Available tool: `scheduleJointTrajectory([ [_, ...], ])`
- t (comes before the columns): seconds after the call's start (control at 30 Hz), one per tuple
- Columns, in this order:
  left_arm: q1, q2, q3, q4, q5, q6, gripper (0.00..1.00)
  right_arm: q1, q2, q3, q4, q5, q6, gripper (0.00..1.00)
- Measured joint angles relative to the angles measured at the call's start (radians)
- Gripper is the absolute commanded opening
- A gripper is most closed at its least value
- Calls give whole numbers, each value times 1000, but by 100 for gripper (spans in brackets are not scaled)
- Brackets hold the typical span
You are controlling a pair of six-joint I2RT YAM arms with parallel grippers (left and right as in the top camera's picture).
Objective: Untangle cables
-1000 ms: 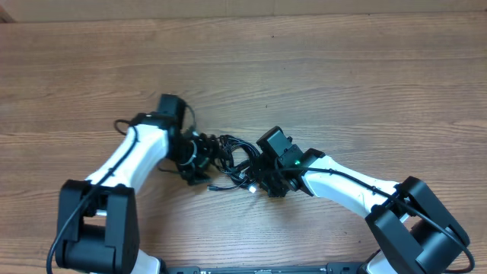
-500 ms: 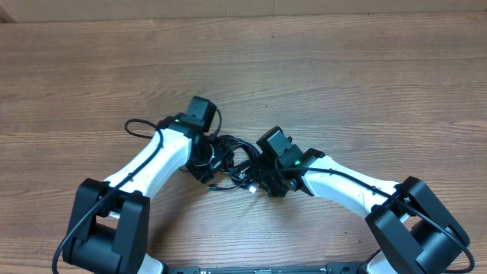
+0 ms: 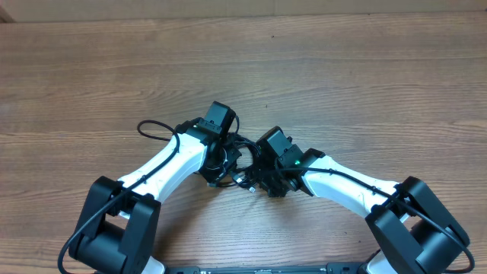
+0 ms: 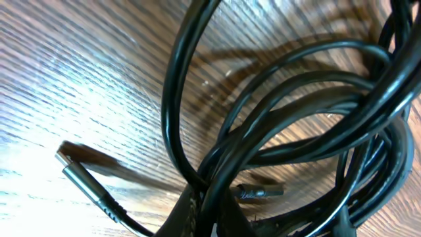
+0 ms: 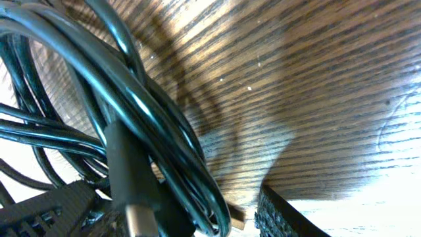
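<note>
Cables (image 5: 148, 108) look limp, slick, so we'd pinch near plug (image 4: 82, 179); left pincer (image 3: 221, 161) shut, right pincer (image 3: 257, 169) part open.

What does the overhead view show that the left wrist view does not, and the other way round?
Only the overhead view shows the left arm and the right arm, one on each side of the cables. Only the left wrist view clearly shows the separate loops and two plugs: a long plug with a metal tip at the lower left, and a smaller plug among the loops. Both show the black cables on the wooden table.
</note>
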Motion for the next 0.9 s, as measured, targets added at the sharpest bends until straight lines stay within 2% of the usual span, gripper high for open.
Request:
scheduleJointTrajectory([
  [0.23,24,1,1,97,10,0,4,0,-2,0,-21,-11,0,49],
  [0.57,187,6,109,148,62,0,4,0,-8,0,-129,-86,-2,44],
  [0.77,228,6,111,109,70,7,4,0,-7,-2,-146,-122,-47,46],
  [0.9,221,6,112,46,84,67,4,0,-7,-8,-104,-135,-86,48],
])
